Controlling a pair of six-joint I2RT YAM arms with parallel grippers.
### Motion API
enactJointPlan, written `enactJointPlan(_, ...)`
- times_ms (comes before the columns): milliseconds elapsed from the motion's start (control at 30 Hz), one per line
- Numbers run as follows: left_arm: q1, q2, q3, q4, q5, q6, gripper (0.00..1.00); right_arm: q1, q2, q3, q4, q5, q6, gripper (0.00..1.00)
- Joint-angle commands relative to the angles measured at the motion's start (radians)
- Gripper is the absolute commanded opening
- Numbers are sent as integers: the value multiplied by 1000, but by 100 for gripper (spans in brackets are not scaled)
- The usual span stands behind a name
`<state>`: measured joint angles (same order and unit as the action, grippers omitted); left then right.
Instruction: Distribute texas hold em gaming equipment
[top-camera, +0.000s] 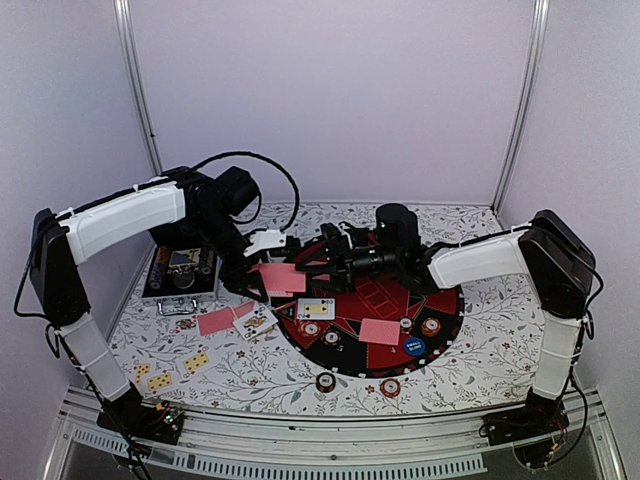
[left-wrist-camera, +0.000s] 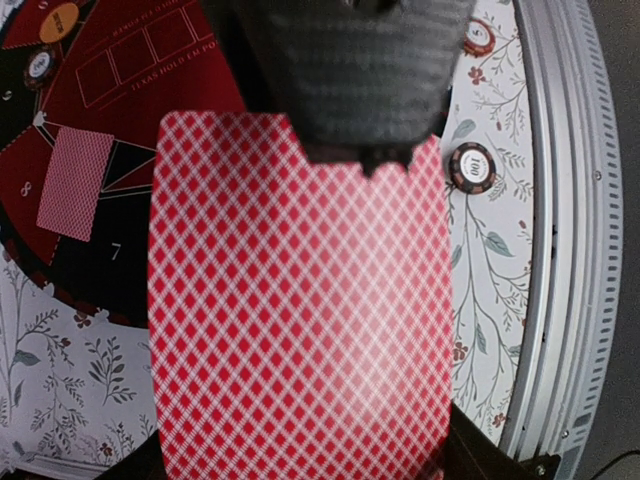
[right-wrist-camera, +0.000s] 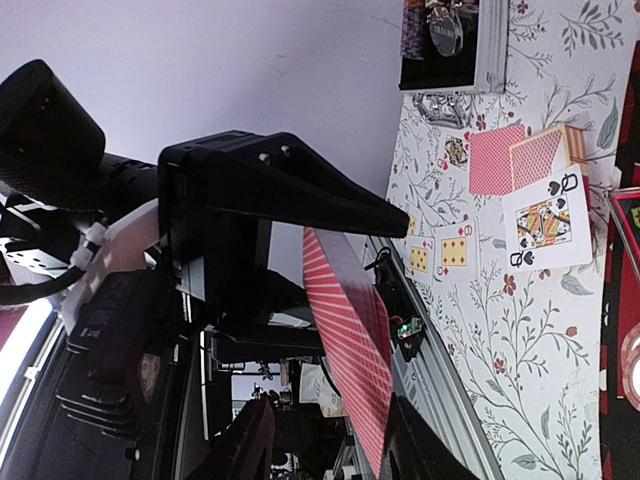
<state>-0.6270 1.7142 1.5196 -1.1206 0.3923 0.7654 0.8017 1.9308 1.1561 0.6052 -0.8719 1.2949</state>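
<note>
A stack of red-backed cards (left-wrist-camera: 300, 300) hangs above the left rim of the round mat (top-camera: 445, 310), gripped at its long sides by the left gripper (left-wrist-camera: 362, 150). The right gripper (right-wrist-camera: 325, 440) has its jaws spread with the stack's edge between them; we can't tell if they touch it. On the mat we see a face-down card (top-camera: 379, 331) and a blue button (top-camera: 415, 348). Left of the mat lie face-up cards (top-camera: 255, 322).

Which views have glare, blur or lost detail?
Left wrist: the held stack covers the middle of the frame, pale glare across its middle. Right wrist: the near black hardware sinks into shadow, the queen of clubs is sharp. Top external: even light, no hard shadows.
</note>
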Motion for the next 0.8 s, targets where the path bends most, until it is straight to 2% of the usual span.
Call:
enactJointPlan(0, 6, -5, 27, 0, 12, -2, 35, 13, 44, 38, 37, -31, 22, 40)
enactJointPlan(133, 6, -4, 30, -1, 14, -2, 34, 13, 47, 43, 41, -34, 24, 33)
enactJointPlan(333, 6, -3, 32, -2, 10, -3, 35, 5, 42, 26, 84, -50, 44, 2)
enactJointPlan(533, 6, -2, 29, -9, 5, -3, 35, -54, -16, -38, 102, -54, 54, 0)
enactJointPlan(767, 6, -3, 22, -10, 2, -2, 34, -173, -96, -132, 48, -70, 2, 0)
